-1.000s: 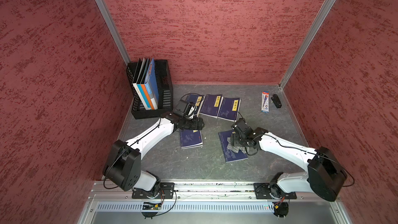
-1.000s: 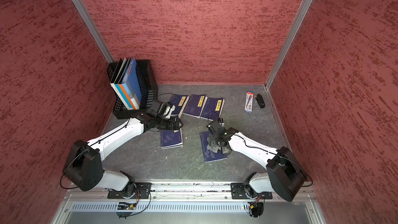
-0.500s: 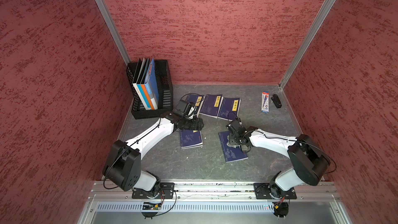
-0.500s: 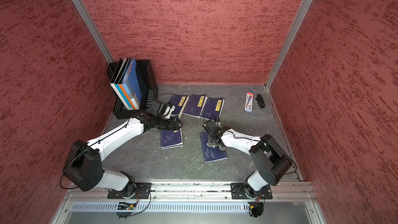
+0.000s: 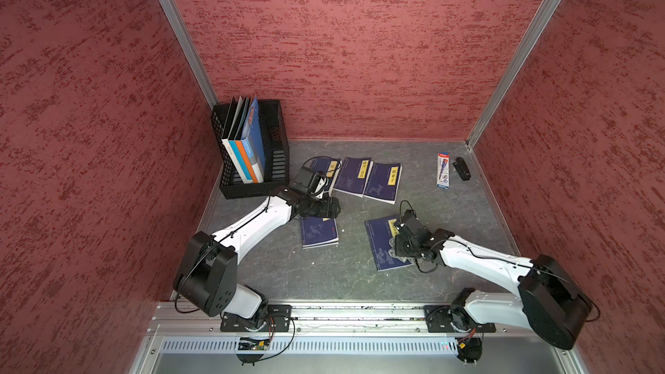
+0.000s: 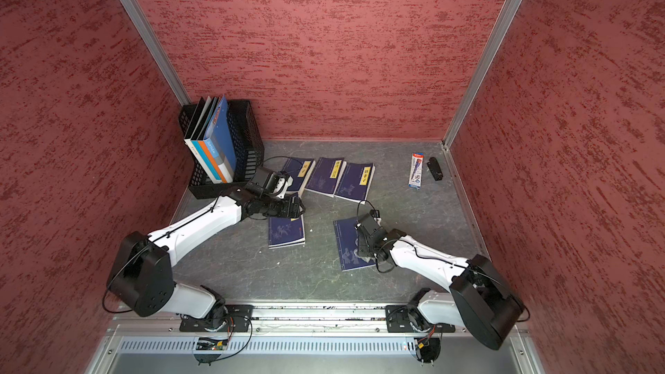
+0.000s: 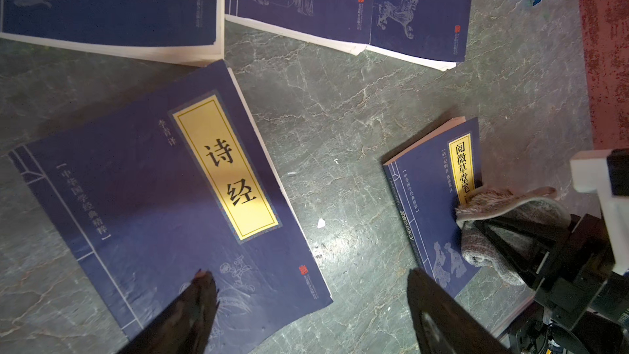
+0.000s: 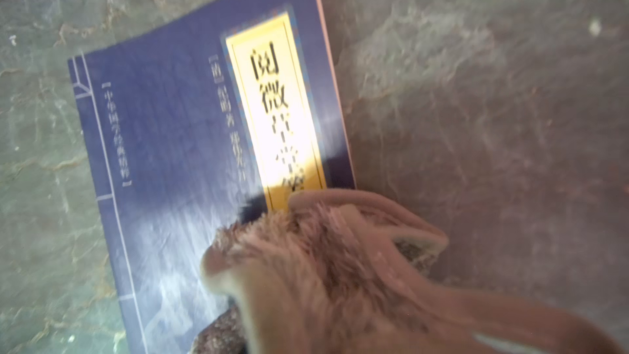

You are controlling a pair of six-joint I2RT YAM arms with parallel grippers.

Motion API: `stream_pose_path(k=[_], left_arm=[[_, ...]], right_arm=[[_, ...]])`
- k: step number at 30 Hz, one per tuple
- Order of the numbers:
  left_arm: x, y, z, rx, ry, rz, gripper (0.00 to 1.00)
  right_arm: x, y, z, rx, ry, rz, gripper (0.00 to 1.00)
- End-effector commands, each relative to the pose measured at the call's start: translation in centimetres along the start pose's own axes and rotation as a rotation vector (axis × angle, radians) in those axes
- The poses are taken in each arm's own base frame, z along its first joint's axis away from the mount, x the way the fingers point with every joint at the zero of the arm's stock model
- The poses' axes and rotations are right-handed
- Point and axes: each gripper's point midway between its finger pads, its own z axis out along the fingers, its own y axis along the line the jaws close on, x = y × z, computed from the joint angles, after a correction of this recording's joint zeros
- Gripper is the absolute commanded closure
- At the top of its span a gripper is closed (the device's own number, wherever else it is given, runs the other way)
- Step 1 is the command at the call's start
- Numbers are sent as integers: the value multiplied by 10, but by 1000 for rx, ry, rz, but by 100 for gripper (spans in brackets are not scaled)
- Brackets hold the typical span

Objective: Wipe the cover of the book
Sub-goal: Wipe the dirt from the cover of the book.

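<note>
Book [image 8: 190, 137] lies flat on the table [image 8: 476, 97], cover up, yellow title strip showing. It sits directly under the right gripper [image 5: 398, 245]. Most of the cover stretches out bare beyond the fingertips.

Cloth [image 8: 323, 267], brownish and fuzzy, is bunched on the cover at the fingers' end, over the lower part of the title strip. The right fingers are buried in the pile. From the way the cloth humps and its edge curls up, they look pinched shut on it.

Step, as I judge it: cloth gripped and down on the cover, at the start of a wipe. The next move calls for pressing the cloth flatter and dragging it outward from the fingers across the whole cover, lightly enough that the book doesn't skate.

Left gripper [image 7: 313, 308]: fingers spread wide, empty, hovering over a second book [image 7: 163, 199], well apart from the first. It could pin the target book if it slides.
</note>
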Motion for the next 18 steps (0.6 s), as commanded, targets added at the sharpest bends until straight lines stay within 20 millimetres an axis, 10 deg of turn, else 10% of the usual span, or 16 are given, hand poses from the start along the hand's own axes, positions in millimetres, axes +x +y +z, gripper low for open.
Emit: stream_pose_path(k=[1, 12, 18], left_arm=[[-8, -6, 0, 16, -15, 30, 11], [-1, -6, -6, 20, -15, 19, 11], [1, -5, -11, 15, -28, 19, 11]], right_arm=[[20, -5, 5, 8, 75, 16, 81], [-66, 14, 56, 59, -4, -38, 77], [-63, 10, 49, 60, 5, -30, 76]])
